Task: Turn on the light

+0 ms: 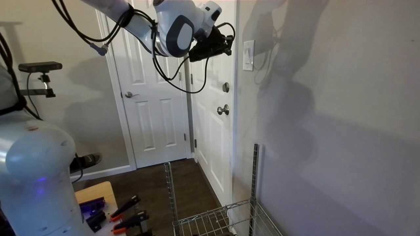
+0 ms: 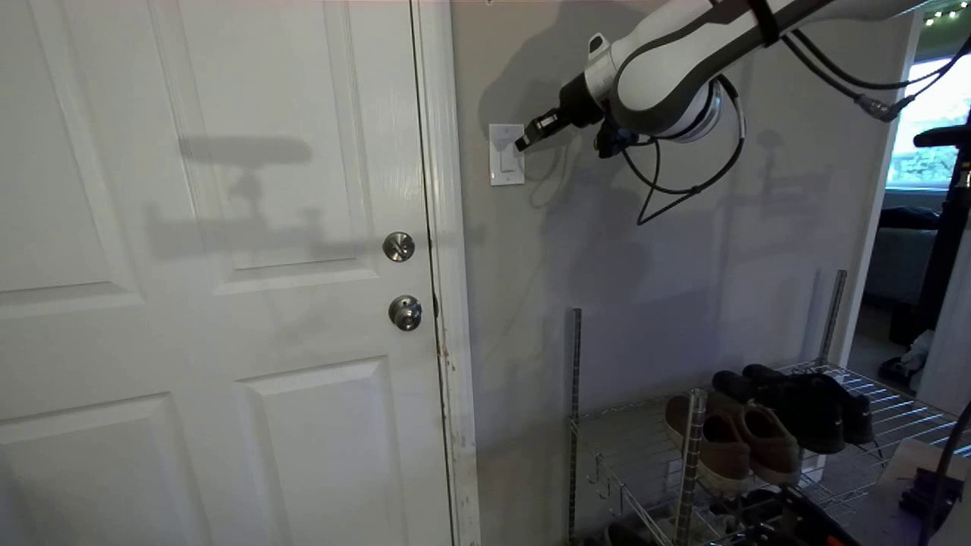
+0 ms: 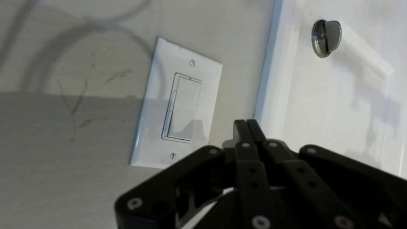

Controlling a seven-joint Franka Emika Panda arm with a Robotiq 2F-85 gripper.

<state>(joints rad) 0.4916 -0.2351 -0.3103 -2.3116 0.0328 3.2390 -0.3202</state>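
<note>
Black two-finger claw (image 3: 246, 124): mine, jaws pressed together, nothing between; presumably to make one stiff poker.
White rectangular plastic-looking light switch (image 3: 180, 103): upright on grey-beige wall (image 2: 508, 265), just beside white door trim (image 2: 451, 265); likely there for whoever walks in.
Aim: near flat white paddle (image 3: 185, 106); touching, I can't tell; likely held here to press.

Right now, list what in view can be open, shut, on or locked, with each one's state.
Pincer: shut, holding nothing.
Light switch: on or off, cannot tell.
Round-knobbed door: closed.
Lever-handled door: closed.
Deadbolt: locked or not, cannot tell.
String lights: appear lit.
Clamps: open or shut, unclear.
</note>
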